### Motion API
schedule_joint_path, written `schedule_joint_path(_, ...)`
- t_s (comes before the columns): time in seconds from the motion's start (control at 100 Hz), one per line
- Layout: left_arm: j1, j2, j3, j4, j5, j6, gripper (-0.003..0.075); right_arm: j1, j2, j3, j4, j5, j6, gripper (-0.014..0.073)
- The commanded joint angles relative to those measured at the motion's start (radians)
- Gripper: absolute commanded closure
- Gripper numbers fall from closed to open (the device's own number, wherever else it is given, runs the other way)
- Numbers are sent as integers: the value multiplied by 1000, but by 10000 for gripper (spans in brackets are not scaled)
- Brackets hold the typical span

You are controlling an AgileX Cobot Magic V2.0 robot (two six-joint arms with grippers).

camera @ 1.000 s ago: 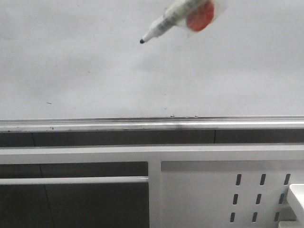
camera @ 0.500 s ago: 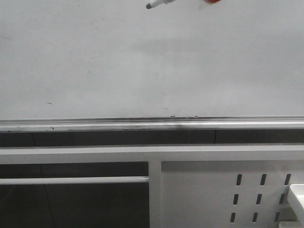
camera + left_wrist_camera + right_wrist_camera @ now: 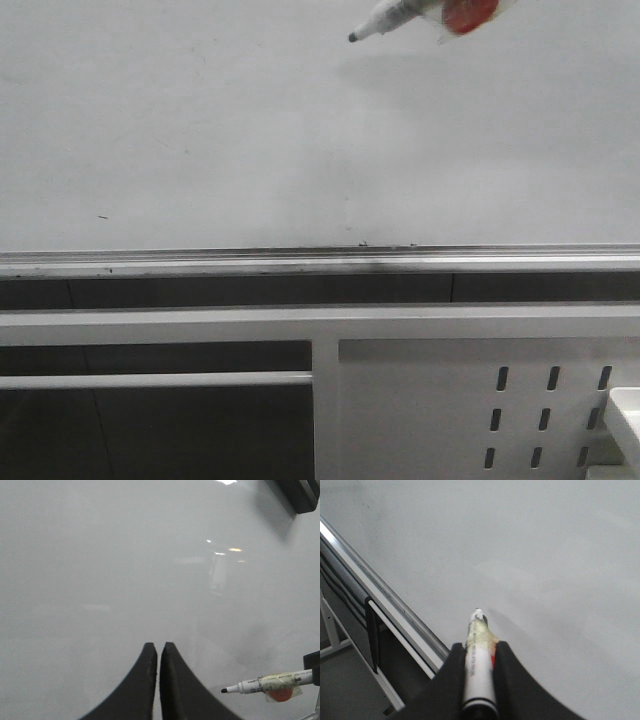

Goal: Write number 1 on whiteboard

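Filling the upper part of the front view: whiteboard (image 3: 200, 130), with rail (image 3: 300, 262) running along its bottom edge. Hanging near the board's top, right of centre: marker (image 3: 400, 15), tip pointing left and slightly down, sitting between the right gripper's (image 3: 478, 652) fingers. Standing below the rail, toward the right: slotted panel (image 3: 450, 410).

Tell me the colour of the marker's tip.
Black, on the marker; clearest in the left wrist view.
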Motion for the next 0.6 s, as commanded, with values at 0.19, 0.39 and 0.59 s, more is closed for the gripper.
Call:
schedule_joint_path(0.19, 3, -3, -25, -7, -80, -3, 740, -13, 31, -29, -21, -167, -1, 662)
schedule_joint_path(0.39, 3, -3, -25, -7, -82, -3, 740, -13, 31, -29, -56, -182, -3, 661)
schedule_joint_path(0.59, 3, -3, -25, -7, -82, -3, 740, -73, 55, -29, -61, -188, -3, 662)
